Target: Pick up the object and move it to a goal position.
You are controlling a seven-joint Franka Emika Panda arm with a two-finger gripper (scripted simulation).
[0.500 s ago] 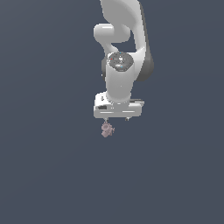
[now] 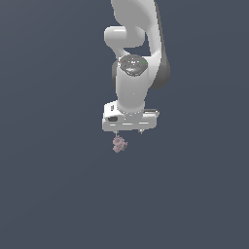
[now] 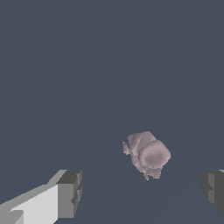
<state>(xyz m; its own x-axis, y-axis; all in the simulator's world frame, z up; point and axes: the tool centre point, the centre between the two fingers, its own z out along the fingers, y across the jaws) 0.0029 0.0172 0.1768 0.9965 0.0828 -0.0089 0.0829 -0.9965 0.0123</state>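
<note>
A white robot arm (image 2: 138, 44) descended from the top centre of the exterior view, wrist pointing straight down. Its gripper (image 2: 129, 132) hung mid-frame, fingers (image 3: 69, 193) spread wide apart, holding nothing.

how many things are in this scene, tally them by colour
pale pink-mauve: 1, the small knobbly object
white: 1, the robot arm with its pincer open
total: 2
</note>
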